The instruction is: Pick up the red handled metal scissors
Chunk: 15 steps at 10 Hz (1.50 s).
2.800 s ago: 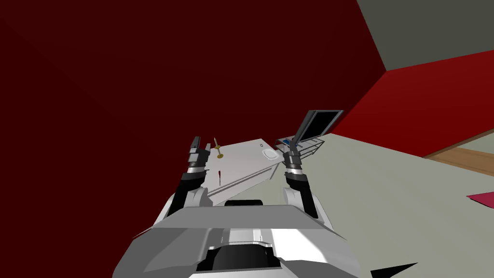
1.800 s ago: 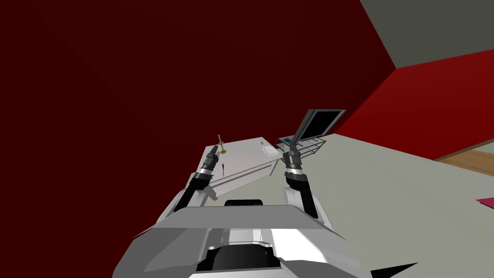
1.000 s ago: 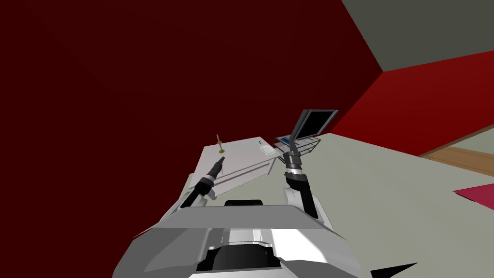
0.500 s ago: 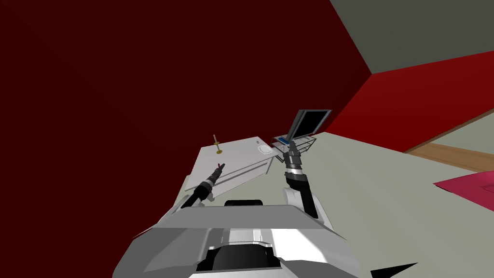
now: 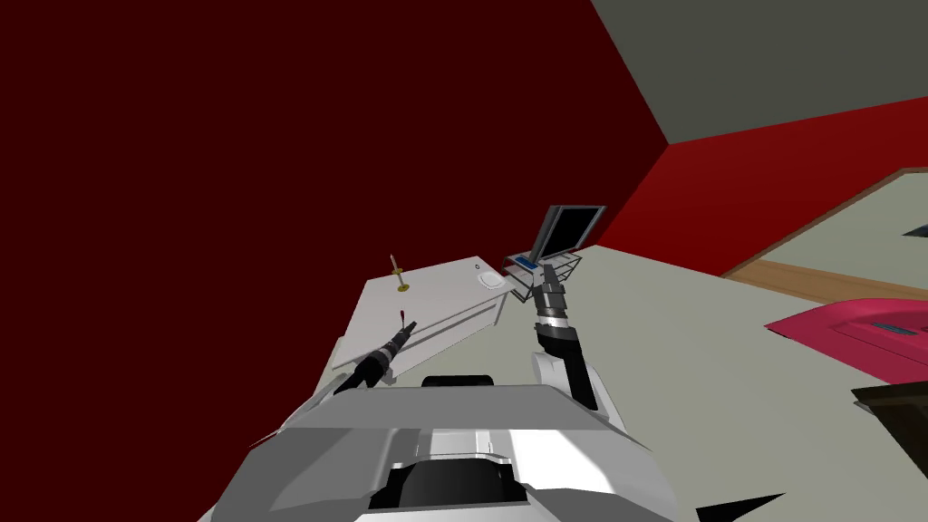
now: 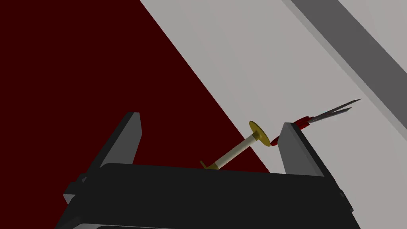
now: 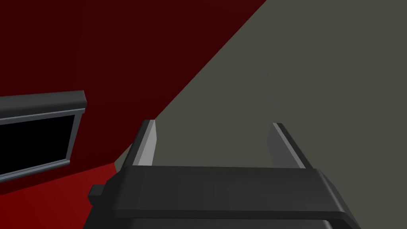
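- The left gripper [image 6: 210, 120] hangs low over the near part of the white table [image 5: 453, 288]. Its two fingers are spread wide with nothing held between them.
- The red-handled scissors [image 6: 303, 121] lie flat on the tabletop. In the left wrist view the red handles pass behind the tip of one finger [image 6: 296, 149], and the grey blades, slightly parted, point away from the gripper.
- Whether that finger touches the handles cannot be told.
- In the head view the scissors are a small red mark just past the left gripper's tip.
- A gold candlestick [image 6: 242, 147] with a pale stem stands farther back on the table, near the dark red wall [image 5: 272, 181].
- A white dish [image 5: 490, 280] lies toward the table's far right corner, with a wire rack [image 5: 544, 267] and a dark monitor [image 5: 569, 229] just beyond.
- The right gripper [image 7: 213, 123] is raised beside the table's right edge, fingers apart and empty.
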Available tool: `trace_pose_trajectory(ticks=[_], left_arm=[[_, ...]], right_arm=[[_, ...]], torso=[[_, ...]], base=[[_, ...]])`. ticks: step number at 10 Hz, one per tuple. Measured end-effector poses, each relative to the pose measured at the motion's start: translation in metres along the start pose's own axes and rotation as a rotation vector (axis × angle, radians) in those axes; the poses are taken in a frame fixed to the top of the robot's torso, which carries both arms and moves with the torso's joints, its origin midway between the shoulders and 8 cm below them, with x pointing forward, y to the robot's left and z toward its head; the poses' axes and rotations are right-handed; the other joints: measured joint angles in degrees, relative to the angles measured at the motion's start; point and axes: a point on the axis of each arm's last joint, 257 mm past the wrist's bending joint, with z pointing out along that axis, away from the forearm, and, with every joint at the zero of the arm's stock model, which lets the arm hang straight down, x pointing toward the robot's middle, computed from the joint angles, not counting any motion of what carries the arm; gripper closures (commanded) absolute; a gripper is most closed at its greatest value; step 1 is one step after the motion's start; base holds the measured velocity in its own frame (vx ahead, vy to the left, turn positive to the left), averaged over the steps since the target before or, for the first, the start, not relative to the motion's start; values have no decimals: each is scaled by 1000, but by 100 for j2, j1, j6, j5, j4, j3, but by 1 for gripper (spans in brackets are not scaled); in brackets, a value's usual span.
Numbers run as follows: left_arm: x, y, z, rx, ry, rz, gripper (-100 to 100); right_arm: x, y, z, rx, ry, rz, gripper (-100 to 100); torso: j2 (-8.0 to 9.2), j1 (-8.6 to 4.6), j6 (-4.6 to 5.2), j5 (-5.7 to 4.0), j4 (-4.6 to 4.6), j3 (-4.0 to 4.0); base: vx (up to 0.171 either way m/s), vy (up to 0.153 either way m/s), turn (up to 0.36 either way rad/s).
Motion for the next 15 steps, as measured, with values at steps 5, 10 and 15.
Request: trace_pose_trajectory(ticks=[5, 10, 15], left_arm=[[-12, 126, -35, -299, 84, 101, -100], [-40, 223, -90, -543, 119, 175, -100], [-89, 306, -162, -778, 120, 226, -100]], right_arm=[[0, 0, 0, 0, 0, 0, 0], [0, 0, 0, 0, 0, 0, 0], [0, 0, 0, 0, 0, 0, 0]], torso=[[-16, -15, 2, -4, -3, -9], [-17, -14, 3, -3, -3, -10], [-28, -1, 1, -1, -5, -16]], base=[[61, -81, -207], [75, -70, -170], [106, -42, -191]])
